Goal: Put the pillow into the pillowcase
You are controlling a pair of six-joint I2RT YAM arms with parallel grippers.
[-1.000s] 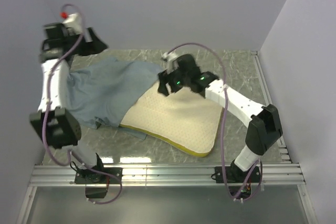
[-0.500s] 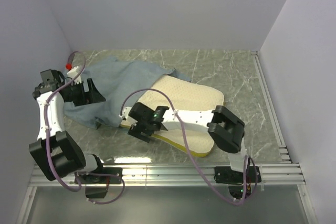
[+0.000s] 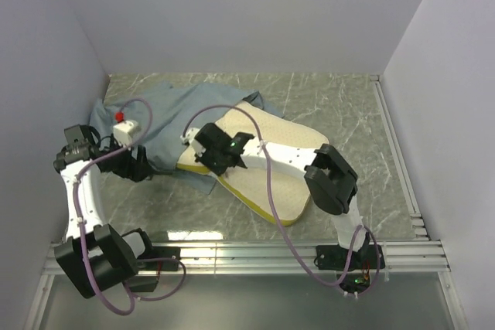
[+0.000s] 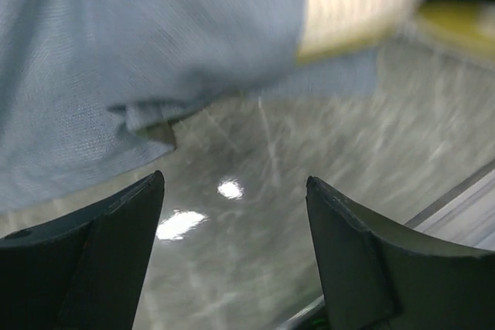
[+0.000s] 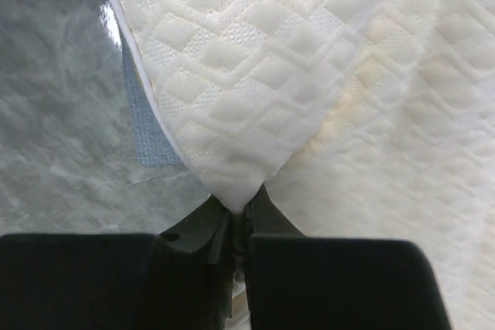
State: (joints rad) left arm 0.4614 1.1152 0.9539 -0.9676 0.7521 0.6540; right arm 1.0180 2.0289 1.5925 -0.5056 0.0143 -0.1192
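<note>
Table (image 3: 356, 121): grey marbled top, everything sits on it.

Pillowcase (image 3: 162, 117): blue-grey face up, crumpled, on the far-left part of the table near the left wall. Its right edge is draped over the far-left end of the pillow (image 3: 290, 152). Can't tell if that end is actually inside the opening or only covered. A strip of the blue cloth also pokes out from under the pillow's near-left edge.

Pillow: cream, quilted cover, lying diagonally across the middle of the table. Most of it is uncovered, and the yellow side edge shows along the near side and near-right corner.

My right arm reaches across the pillow toward its left end. Right gripper (image 5: 238, 226): jaws closed tight, pinching a fold of the quilted cover right by the pillow's left edge. The cloth is drawn into a small peak where it enters my fingers (image 5: 325, 276). Bare table and a patch of blue cloth sit just beyond that edge.

My left arm is folded along the left wall, wrist raised. Left gripper (image 4: 232, 268): jaws wide apart, holding nothing, only bare table in the gap. It hovers above the table, just beside the pillowcase's near edge. In the left wrist view the hem is just ahead, with the pillow's cream face and yellow edge beyond it, blurred.

Small item: red tab (image 3: 118, 116) on the white block at my left wrist.
</note>
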